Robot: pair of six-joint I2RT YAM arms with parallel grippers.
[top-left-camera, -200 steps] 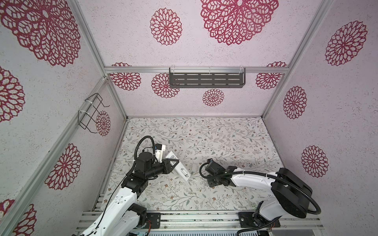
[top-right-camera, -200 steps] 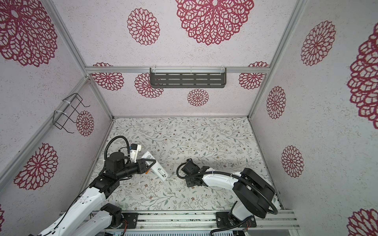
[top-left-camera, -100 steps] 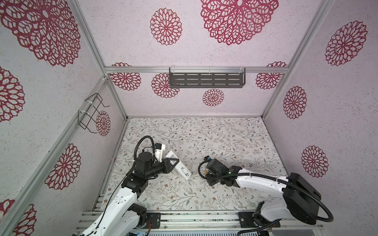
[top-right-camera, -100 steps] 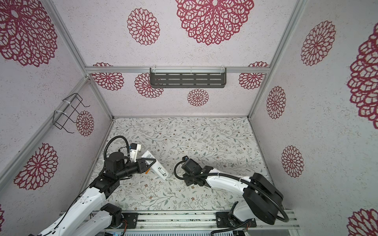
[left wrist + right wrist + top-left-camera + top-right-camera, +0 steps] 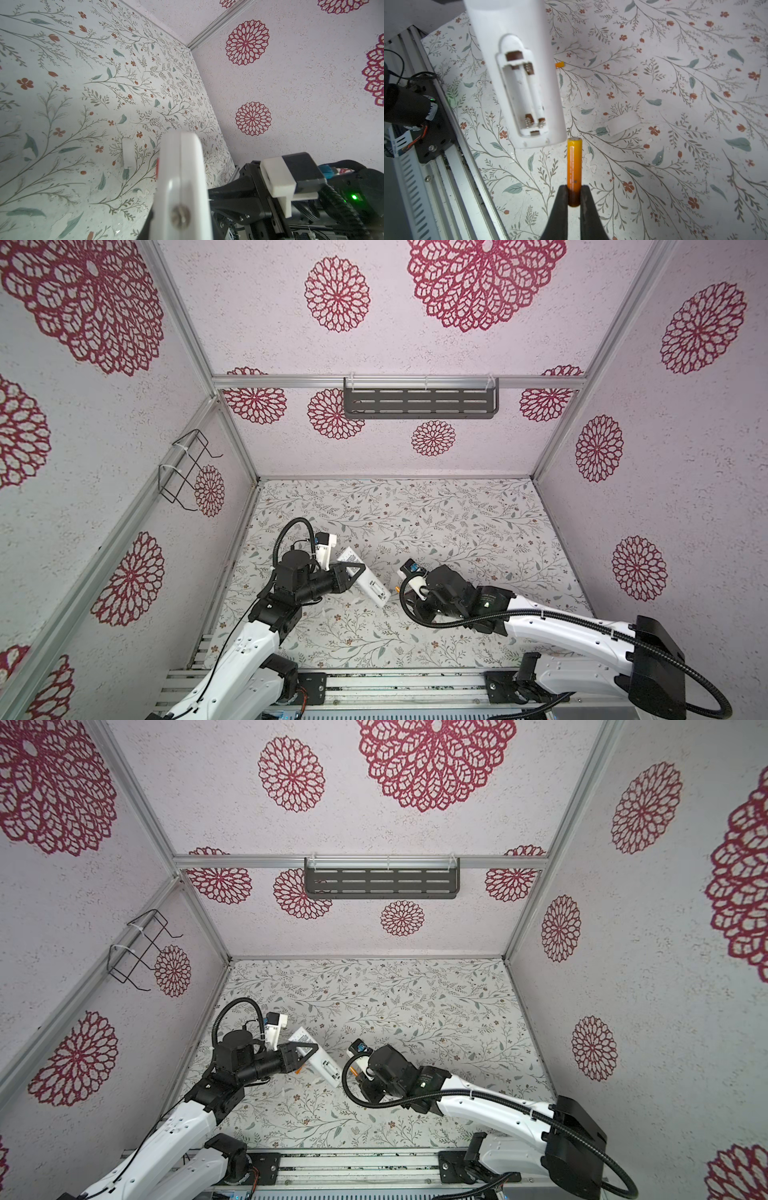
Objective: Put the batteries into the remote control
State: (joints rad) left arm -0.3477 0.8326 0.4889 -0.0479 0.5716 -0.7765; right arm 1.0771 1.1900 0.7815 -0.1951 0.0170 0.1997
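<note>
Just beside the open-bay end of the remote control, the right pincer is clamped on an orange battery, whose pale tip is close to that end but outside the bay. The left pincer is closed on the remote. A second battery lies on the counter just beyond the remote.

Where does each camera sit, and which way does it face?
Both top views: above the robot's base, facing down, forward; left arm, right arm show.
Left wrist: on the left arm, facing along the remote control toward the right arm.
Right wrist: behind the right gripper, facing its battery and the remote's open bay.
Shared: both wrist views show a loose white cover.
</note>
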